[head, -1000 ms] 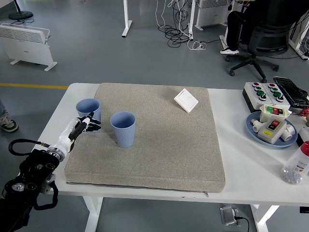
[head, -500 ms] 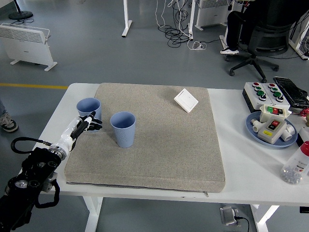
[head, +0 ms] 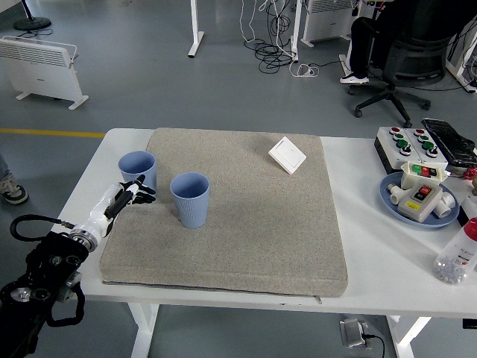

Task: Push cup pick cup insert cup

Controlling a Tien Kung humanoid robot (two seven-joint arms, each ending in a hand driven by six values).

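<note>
Two matching pale blue plastic cups stand upright and open-mouthed on the grey felt-like mat (head: 246,224) that covers most of the white table (head: 373,268). The far-left cup (head: 137,168) sits at the mat's left edge; the nearer cup (head: 190,199) stands just to its right and closer to the robot, apart from it. Both look empty and ribbed, with slightly tapered walls.

The robot's left hand (head: 128,195) hovers just near of the far-left cup, fingers loosely spread and grasping nothing; whether a fingertip touches the cup wall I cannot tell. This looks like the opening push step. Next, the hand would need to leave this cup where it stands and rise over to the nearer cup.

A small white square plate (head: 287,154) lies at the mat's far right.
</note>
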